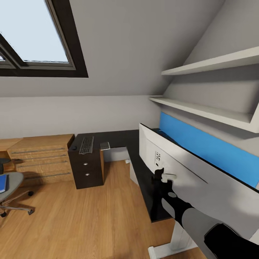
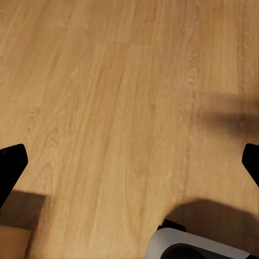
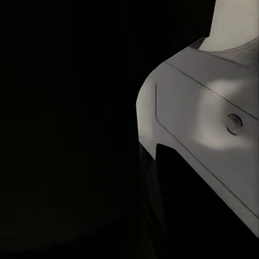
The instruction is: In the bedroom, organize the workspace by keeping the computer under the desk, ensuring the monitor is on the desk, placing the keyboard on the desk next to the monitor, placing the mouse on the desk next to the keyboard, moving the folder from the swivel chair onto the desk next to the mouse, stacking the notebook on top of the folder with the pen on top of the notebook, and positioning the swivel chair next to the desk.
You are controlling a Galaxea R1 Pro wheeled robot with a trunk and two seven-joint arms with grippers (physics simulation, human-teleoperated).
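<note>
Up close, the right gripper [image 1: 160, 175] presses against the monitor's [image 1: 201, 172] smooth white back on the dark desk [image 1: 118, 138]; whether its jaws clamp anything cannot be told. Over the grained wooden floor [image 2: 108, 108], the left gripper [image 2: 132, 162] hangs spread wide and empty. The keyboard [image 1: 86, 144] lies at the desk's far end, and the blue folder [image 1: 3, 183] rests on the grey swivel chair [image 1: 12, 190].

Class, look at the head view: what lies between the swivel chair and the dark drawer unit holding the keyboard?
In the head view, bare wood floor lies between chair and drawer unit, with a wooden dresser behind.
</note>
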